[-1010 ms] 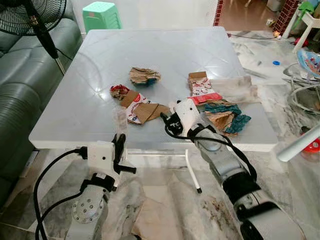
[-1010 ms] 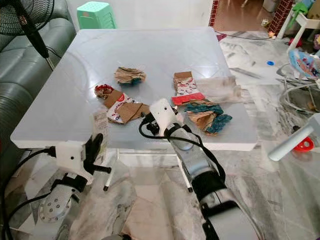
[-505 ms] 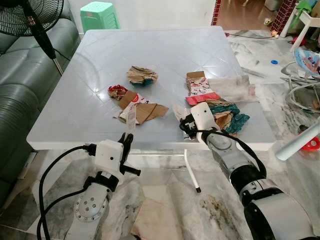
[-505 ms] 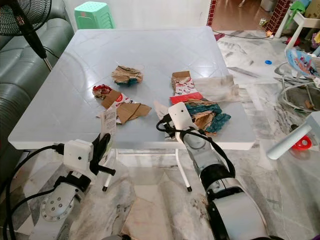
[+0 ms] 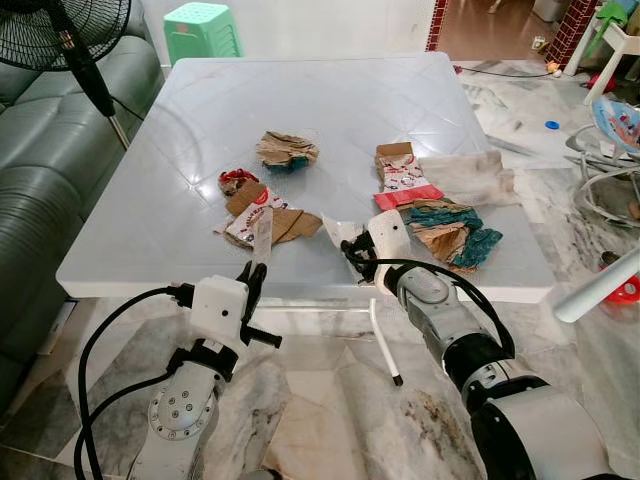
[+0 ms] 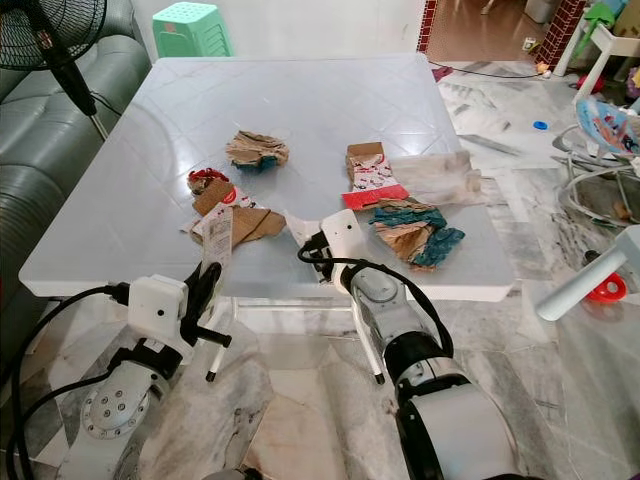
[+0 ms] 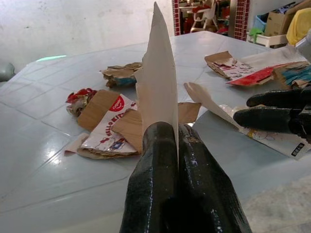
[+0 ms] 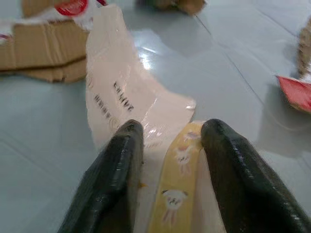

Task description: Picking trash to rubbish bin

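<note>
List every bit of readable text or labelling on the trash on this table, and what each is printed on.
Flattened cardboard box: red oval logo and red lettering, too blurred to read.
Pale wrapper under the right claw: dark print lines, illegible.
Red-and-white carton: patterned, no legible words.

Head stereo overlooks table [image 5: 150,230]; wrist views close, perhaps grazing.
</note>
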